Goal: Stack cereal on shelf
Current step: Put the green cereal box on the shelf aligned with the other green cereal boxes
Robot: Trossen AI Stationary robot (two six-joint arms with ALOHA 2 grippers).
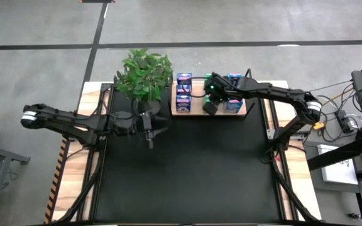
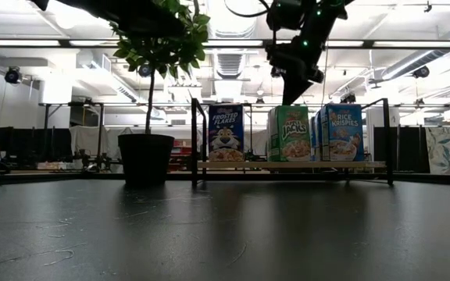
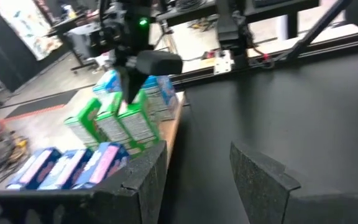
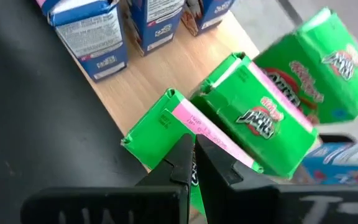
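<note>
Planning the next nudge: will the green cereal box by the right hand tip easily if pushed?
Probably. The green cereal box is thin cardboard, likely light, standing tall and narrow at the shelf edge. The right hand, fingers together, sits over its top, so a high push may topple it.

Green cereal boxes (image 4: 253, 112) with pink edges, dark blue boxes (image 1: 183, 91), light-wood shelf (image 4: 160, 71), black mat (image 1: 187, 169)

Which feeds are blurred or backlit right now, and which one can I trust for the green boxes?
Left wrist view: motion-smeared, green boxes soft. Right wrist view: nearest green box sharp, the farther one streaked. Low view: ceiling lights backlight the plant and right hand, yet box labels stay readable. High view: evenly lit.
</note>
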